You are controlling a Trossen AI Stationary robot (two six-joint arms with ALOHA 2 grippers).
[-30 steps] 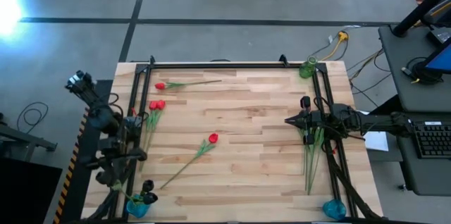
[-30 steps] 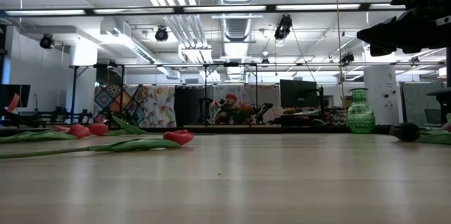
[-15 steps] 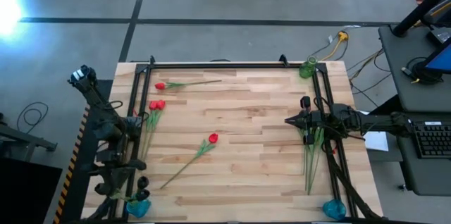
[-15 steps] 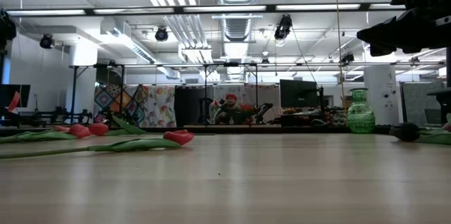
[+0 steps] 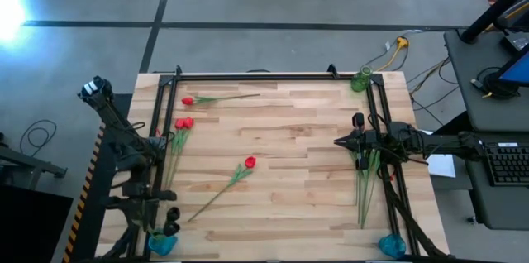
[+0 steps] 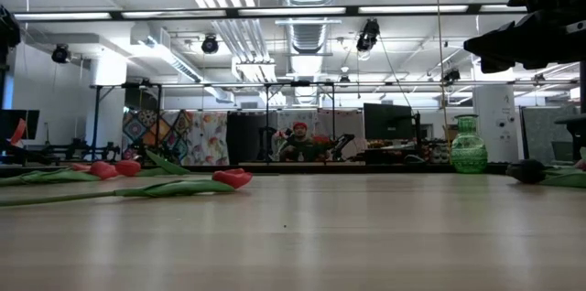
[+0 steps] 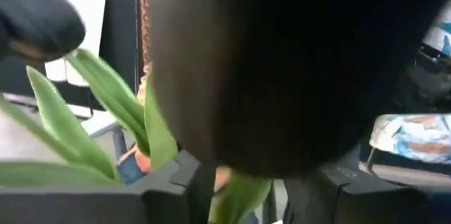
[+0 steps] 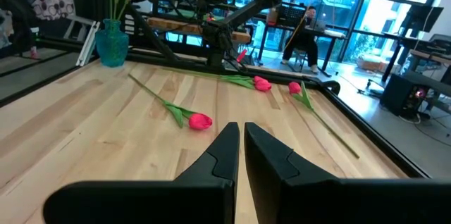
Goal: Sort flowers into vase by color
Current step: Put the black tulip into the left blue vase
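In the near left corner stands a blue vase (image 5: 161, 245) with green leaves and near-black flower heads (image 5: 171, 216) above it. My left gripper (image 5: 159, 223) hangs right over it, open. In its wrist view a near-black head (image 7: 282, 69) fills the picture, and a green leaf (image 7: 239, 189) lies between the fingers. Red flowers lie on the table at the left (image 5: 183, 122), the far left (image 5: 188, 100) and the middle (image 5: 250, 162). My right gripper (image 5: 339, 141) hovers shut over the right side, above green-stemmed flowers (image 5: 364, 182). My left gripper has a green leaf (image 7: 239, 189) between its open fingers, above the blue vase. Whether either finger touches the leaf, I cannot tell.
A green vase (image 5: 360, 79) stands at the far right corner and a second blue vase (image 5: 392, 246) at the near right corner. A black frame (image 5: 248, 76) runs along the table's far, left and right edges. Bare wood lies in the middle.
My left gripper has gone toward the table's near edge, closer to the blue vase in the near left corner. The right arm has kept still.
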